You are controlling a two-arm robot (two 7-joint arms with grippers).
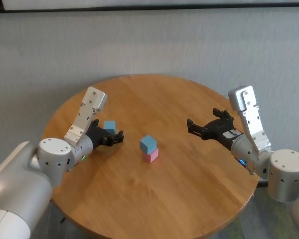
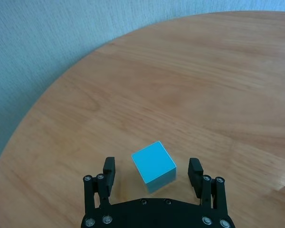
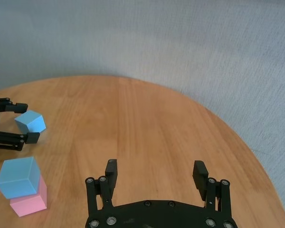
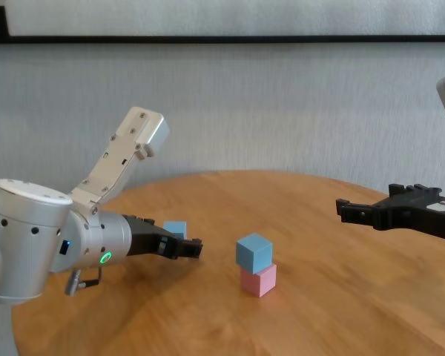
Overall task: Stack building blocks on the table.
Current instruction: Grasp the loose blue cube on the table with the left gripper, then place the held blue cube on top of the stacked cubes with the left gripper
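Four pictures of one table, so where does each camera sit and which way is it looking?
Head view: high up, looking down on the round table; both arms show.
Chest view: lower, looking across at the stacked blocks; left forearm, right gripper show.
Left wrist view: on the left arm, facing the loose blue block between the open left gripper fingers.
Right wrist view: on the right arm, past its open gripper, facing the stack and left gripper.
Shared: every view shows that loose block.

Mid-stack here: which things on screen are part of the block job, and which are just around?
In the job:
- loose light blue matte cube, between the open left gripper fingers, gaps either side
- light blue cube stacked on pale pink cube
- round honey-brown wooden table
- right gripper, open, empty, above the table

Just around:
- grey wall
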